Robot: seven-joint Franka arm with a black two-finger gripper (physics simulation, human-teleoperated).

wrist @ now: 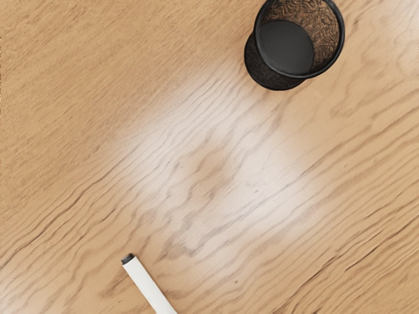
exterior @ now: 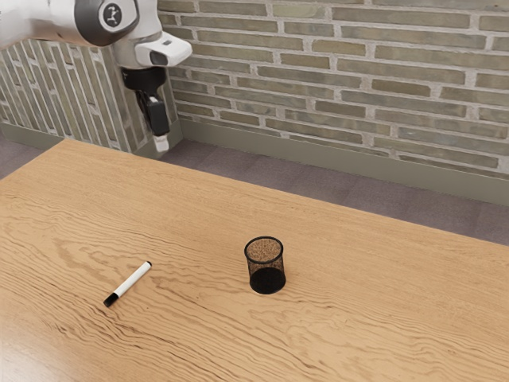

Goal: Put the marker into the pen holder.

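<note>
High over the table's far edge, at the exterior view's upper left, hangs my black gripper (exterior: 162, 142), well above and away from both objects. The white marker (exterior: 132, 281) with black ends lies flat on the wood, slanted, at the exterior view's lower left. A black mesh pen holder (exterior: 266, 279) stands upright toward the exterior view's right of it, clearly apart. In the wrist view the marker (wrist: 150, 286) is partly cut off by the frame, and the pen holder (wrist: 273, 78) has nothing inside.
The wooden table (exterior: 382, 318) carries both objects. Behind it rises a brick wall (exterior: 342, 72) with a pale base strip. A stretch of bare wood (wrist: 203, 170) lies between marker and holder.
</note>
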